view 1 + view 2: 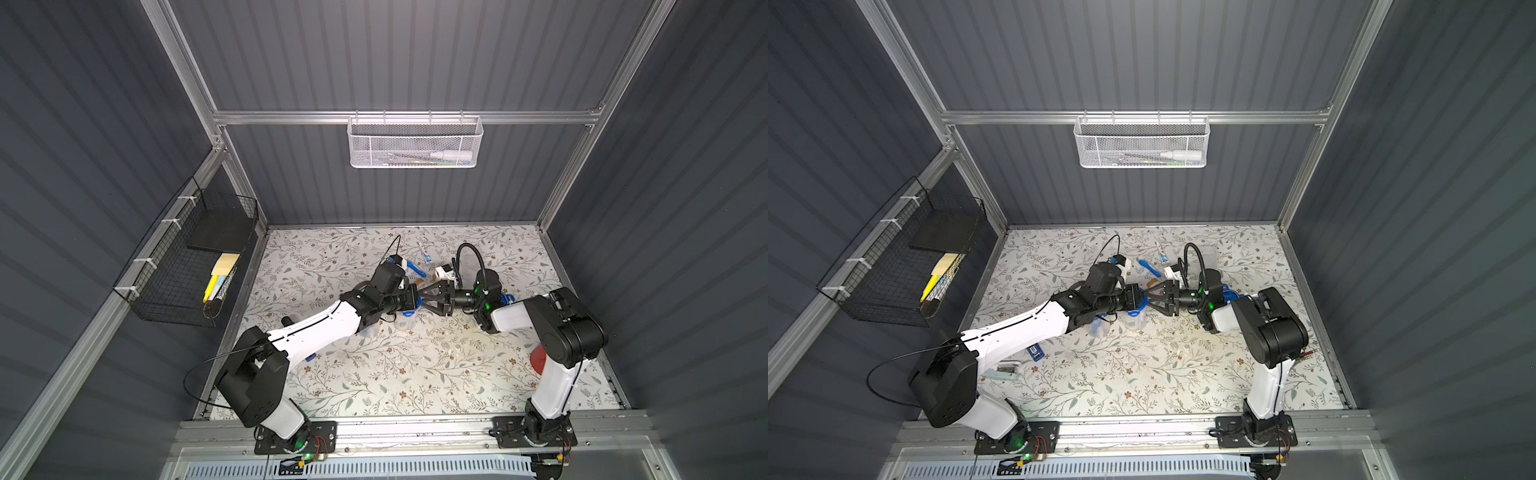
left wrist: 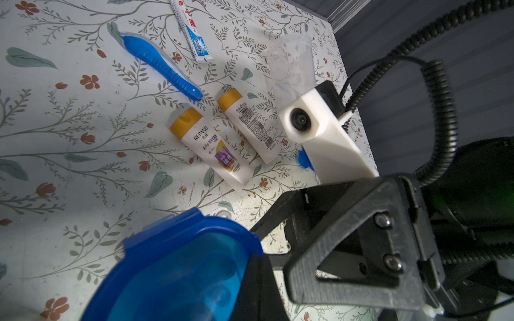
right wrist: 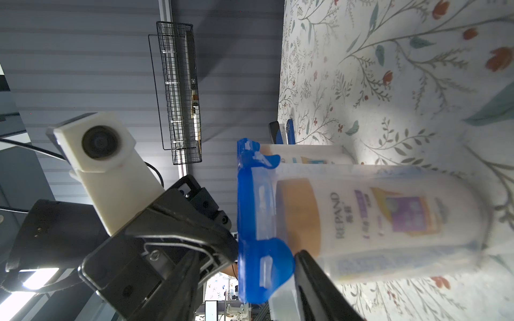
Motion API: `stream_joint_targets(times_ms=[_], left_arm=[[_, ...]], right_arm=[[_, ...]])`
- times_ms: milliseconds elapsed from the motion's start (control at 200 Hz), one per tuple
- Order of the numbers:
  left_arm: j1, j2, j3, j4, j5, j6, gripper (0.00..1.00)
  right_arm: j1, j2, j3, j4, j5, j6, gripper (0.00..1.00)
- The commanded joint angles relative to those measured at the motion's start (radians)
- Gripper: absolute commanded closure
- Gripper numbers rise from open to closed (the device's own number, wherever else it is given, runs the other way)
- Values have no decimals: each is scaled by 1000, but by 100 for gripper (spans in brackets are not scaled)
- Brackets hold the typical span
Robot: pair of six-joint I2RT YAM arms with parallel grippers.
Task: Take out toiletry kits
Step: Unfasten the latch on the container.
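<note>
Dark grey ribbed enclosure, floral tabletop (image 1: 415,374); white mesh basket (image 1: 415,143) on back wall, black wire basket (image 1: 183,266) on left wall.

Kit items already out, lying flat near the far edge, about mid-width: blue toothbrush (image 2: 164,71), toothpaste tube (image 2: 192,33) just beside its head, two tan-capped cream bottles (image 2: 214,147) (image 2: 250,125) side by side near the brush handle.

One more cream bottle (image 3: 361,216) sits upright inside a clear jar (image 3: 459,222), blue clip lid (image 3: 250,208) on. Jar stands mid-tabletop, where both arms meet.

Left end effector (image 3: 233,250): jaws fully closed, tips right at the lid rim; can't tell if they pinch a clip.

Right end effector (image 1: 426,298): jaws roughly half apart, stacked across the lid edge, lower finger (image 3: 319,278) against the jar wall just under the lid. Not clear that it grips anything.
</note>
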Motion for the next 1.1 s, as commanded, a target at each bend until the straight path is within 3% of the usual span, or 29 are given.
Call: stream_joint_targets(times_ms=[0, 150, 370, 1096], left_arm=[[7, 104, -108, -370, -32, -2, 100], [7, 110, -109, -366, -28, -5, 100], [7, 130, -116, -356, -23, -8, 100], [14, 118, -184, -338, -26, -37, 100]], right_arm=[[12, 7, 13, 31, 3, -34, 42], [12, 13, 19, 42, -1, -40, 41], [9, 33, 19, 278, -17, 101, 42], [-60, -113, 16, 278, -46, 155, 44]])
